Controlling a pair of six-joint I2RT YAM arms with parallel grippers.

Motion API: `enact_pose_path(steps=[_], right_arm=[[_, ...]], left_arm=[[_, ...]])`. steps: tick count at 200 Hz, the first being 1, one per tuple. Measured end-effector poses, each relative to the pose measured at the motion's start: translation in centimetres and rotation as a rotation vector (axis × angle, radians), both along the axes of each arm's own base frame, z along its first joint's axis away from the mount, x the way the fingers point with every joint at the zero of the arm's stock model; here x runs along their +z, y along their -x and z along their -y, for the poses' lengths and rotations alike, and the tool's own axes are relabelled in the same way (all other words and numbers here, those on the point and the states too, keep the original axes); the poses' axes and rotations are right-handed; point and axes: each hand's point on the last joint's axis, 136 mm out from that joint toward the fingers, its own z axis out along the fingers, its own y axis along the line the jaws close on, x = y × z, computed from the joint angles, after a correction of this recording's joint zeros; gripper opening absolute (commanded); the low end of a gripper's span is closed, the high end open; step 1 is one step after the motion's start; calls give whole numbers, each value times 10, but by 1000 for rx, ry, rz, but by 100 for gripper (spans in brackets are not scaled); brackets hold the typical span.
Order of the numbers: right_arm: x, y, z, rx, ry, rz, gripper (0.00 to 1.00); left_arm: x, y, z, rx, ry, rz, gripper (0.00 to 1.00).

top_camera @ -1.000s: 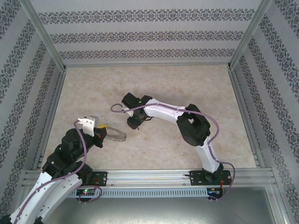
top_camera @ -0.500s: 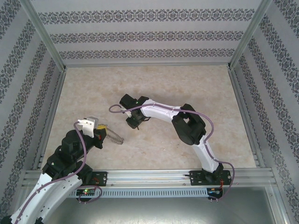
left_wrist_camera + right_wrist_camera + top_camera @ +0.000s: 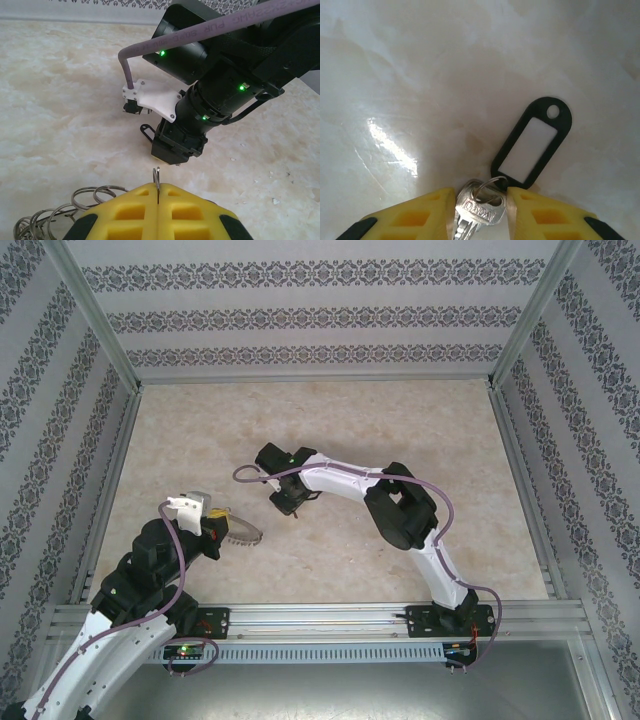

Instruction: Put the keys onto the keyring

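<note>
Two arms work close together over a marbled table [image 3: 400,420]. The left gripper [image 3: 222,527] is clamped shut on the keyring [image 3: 243,534], whose fringed edge juts toward 4 o'clock from its fingers in the top view. At the ring's 2 o'clock, near but apart, the right gripper [image 3: 291,506] points down at the keys [image 3: 479,210]. The silver key head lies between its yellow fingers [image 3: 420,220], and the black tag [image 3: 529,145] trails toward 1 o'clock. Whether they pinch it cannot be told.

a robot lab test cell: a marble-look bench [image 3: 200,430] boxed by aluminium framing [image 3: 92,312] and patterned wall panels [image 3: 320,315], left arm [image 3: 130,580] and right arm [image 3: 400,515] bolted to a rail [image 3: 320,615] at its near edge.
</note>
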Motion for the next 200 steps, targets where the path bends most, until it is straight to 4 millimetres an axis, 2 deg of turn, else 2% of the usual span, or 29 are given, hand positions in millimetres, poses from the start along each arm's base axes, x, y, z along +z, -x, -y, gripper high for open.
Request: enact_pose_path(steps=[37,115,148,171,200], right_arm=[[0,-3,-1,-14,-4,8,26],[1,-7,-2,-36,-18,28,8],[4,-9,7,-66,-35,35,0],[9,-10,19,-84,-47,44,0],[19,-1,32,-82,-94,55,0]], left_arm=[[0,0,0,-1,0,0,0],[1,1,0,-1,3,6,0],[1,1,0,-1,3,5,0],[0,1,0,-2,1,4,0],[-4,0,3,-20,-15,-12,0]])
